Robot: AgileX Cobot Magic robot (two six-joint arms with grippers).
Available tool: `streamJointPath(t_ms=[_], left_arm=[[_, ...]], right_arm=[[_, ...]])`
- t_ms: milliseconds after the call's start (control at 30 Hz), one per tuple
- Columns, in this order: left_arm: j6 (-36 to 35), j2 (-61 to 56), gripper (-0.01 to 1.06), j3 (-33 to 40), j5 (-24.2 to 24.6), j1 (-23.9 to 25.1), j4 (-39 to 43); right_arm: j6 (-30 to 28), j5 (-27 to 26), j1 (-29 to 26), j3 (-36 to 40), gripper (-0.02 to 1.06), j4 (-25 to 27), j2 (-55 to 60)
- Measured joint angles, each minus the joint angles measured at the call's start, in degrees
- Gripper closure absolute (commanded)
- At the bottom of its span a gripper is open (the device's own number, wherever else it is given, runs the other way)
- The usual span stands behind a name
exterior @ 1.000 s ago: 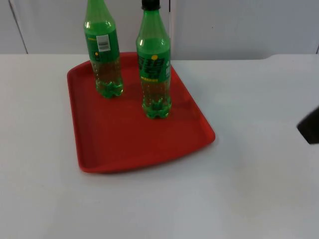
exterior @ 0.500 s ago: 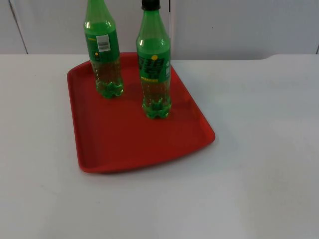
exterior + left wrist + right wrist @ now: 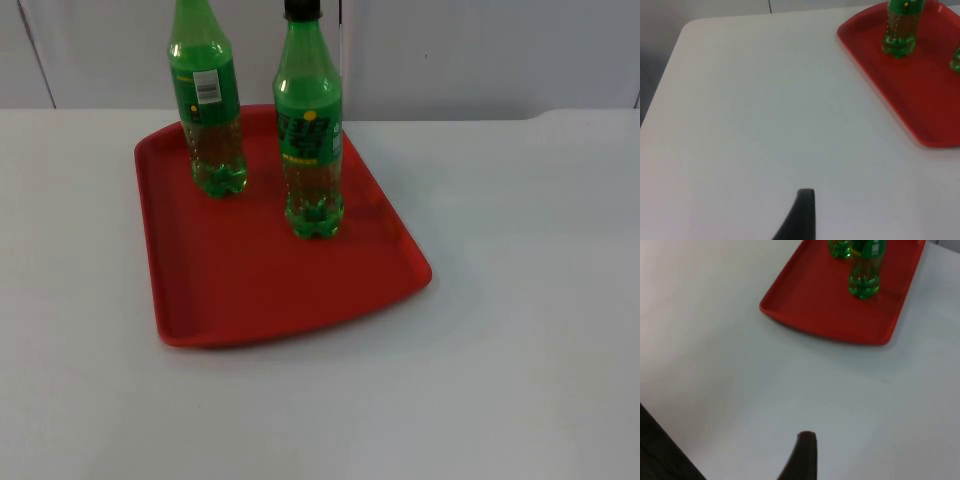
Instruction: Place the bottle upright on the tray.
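Observation:
A red tray (image 3: 260, 290) lies on the white table, left of centre in the top view. Two green bottles stand upright on its far part. One with a white barcode label (image 3: 207, 110) is at the back left; one with a black cap (image 3: 310, 130) stands right of it, a little nearer. My left gripper (image 3: 802, 215) hangs over bare table well away from the tray (image 3: 910, 95) and the labelled bottle (image 3: 900, 30). My right gripper (image 3: 802, 457) is likewise far back from the tray (image 3: 825, 305) and the black-capped bottle (image 3: 867, 265). Neither holds anything that I can see.
A grey partition wall (image 3: 480, 50) closes the table behind the tray. The table's side edge (image 3: 670, 75) runs near the left arm, and another edge (image 3: 660, 430) with dark floor beyond lies near the right arm. White table surrounds the tray.
A dark part of the right arm at the right edge of the top view one second ago has drawn out of that view. Tray and bottles have not moved.

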Motion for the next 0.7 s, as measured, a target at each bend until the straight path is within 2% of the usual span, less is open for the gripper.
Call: streamJointPath(t_ms=[300, 700], left_arm=[[0.0, 0.0, 0.22, 0.0, 0.0, 0.0, 0.0], [0.0, 0.0, 0.22, 0.0, 0.0, 0.0, 0.0]], right_arm=[[-0.1, 6.1, 0.3, 0.0, 0.28, -2.6, -9.0], [-0.1, 10.7, 0.5, 0.0, 0.28, -2.8, -18.5]])
